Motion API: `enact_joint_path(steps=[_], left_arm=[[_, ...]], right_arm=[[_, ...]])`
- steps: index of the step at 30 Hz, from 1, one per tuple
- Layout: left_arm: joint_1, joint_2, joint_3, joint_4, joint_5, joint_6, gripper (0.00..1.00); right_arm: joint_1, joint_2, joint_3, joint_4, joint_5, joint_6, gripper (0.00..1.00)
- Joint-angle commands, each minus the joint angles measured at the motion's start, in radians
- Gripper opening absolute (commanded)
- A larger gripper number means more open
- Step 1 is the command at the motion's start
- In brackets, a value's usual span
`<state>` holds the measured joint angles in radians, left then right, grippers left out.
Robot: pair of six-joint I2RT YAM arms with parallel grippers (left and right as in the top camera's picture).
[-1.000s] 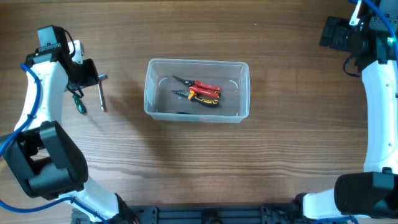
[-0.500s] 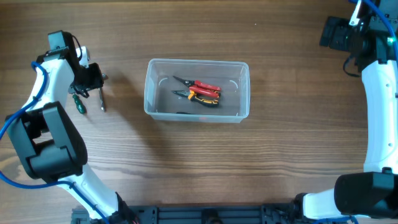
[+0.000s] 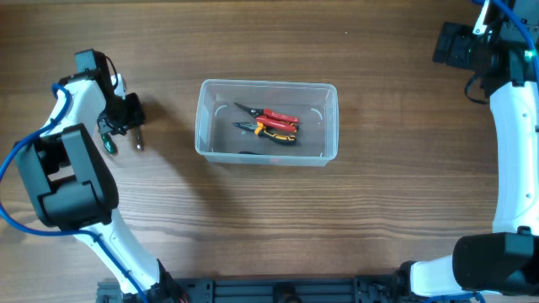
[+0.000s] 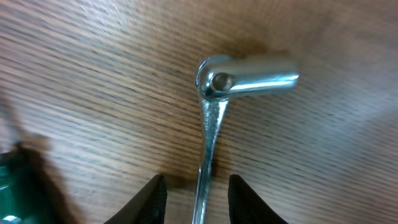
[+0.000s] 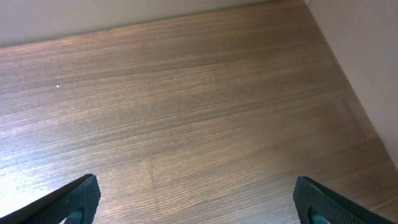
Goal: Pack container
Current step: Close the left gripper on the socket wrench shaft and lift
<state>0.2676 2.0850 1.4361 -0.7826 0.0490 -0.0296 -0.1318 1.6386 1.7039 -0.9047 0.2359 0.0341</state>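
Observation:
The clear plastic container (image 3: pixel 206 141) stands mid-table and holds red-handled pliers (image 3: pixel 278 117) and yellow-handled pliers (image 3: pixel 274 133). A silver L-shaped metal tool (image 3: pixel 138 141) lies on the table left of the container, next to a green-handled screwdriver (image 3: pixel 107 142). My left gripper (image 3: pixel 126 114) is low over the metal tool. In the left wrist view the left gripper (image 4: pixel 198 202) is open, its fingers (image 4: pixel 152 200) either side of the tool's shaft (image 4: pixel 208 143) with a gap on both sides. My right gripper (image 5: pixel 196 205) is open and empty at the far right (image 3: pixel 455 46).
The green screwdriver handle shows at the lower left edge of the left wrist view (image 4: pixel 9 186), close beside the left finger. The right wrist view shows bare wooden tabletop (image 5: pixel 186 93) and a pale wall along its right side.
My left gripper has moved straight down over the metal tool's shaft. The right arm and the container have not moved.

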Motion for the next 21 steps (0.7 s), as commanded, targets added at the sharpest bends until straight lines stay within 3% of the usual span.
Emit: enact_joint_path(steps=[1,6,7,9,21], left_arm=[[-0.018,0.053,-0.006,-0.006,-0.005,-0.017,0.35],[-0.044,0.056,-0.006,0.013,-0.005,-0.017,0.43],[-0.048,0.056,-0.006,0.013,-0.006,-0.016,0.41],[-0.058,0.056,-0.006,0.017,-0.006,-0.016,0.28],[-0.061,0.056,-0.006,0.020,-0.029,-0.017,0.15]], right_arm=[[0.001,0.007,-0.002,0.003,-0.005,0.020,1.00],[0.001,0.007,-0.002,0.003,-0.005,0.020,1.00],[0.001,0.007,-0.002,0.003,-0.005,0.020,1.00],[0.001,0.007,-0.002,0.003,-0.005,0.020,1.00],[0.001,0.007,-0.002,0.003,-0.005,0.020,1.00]])
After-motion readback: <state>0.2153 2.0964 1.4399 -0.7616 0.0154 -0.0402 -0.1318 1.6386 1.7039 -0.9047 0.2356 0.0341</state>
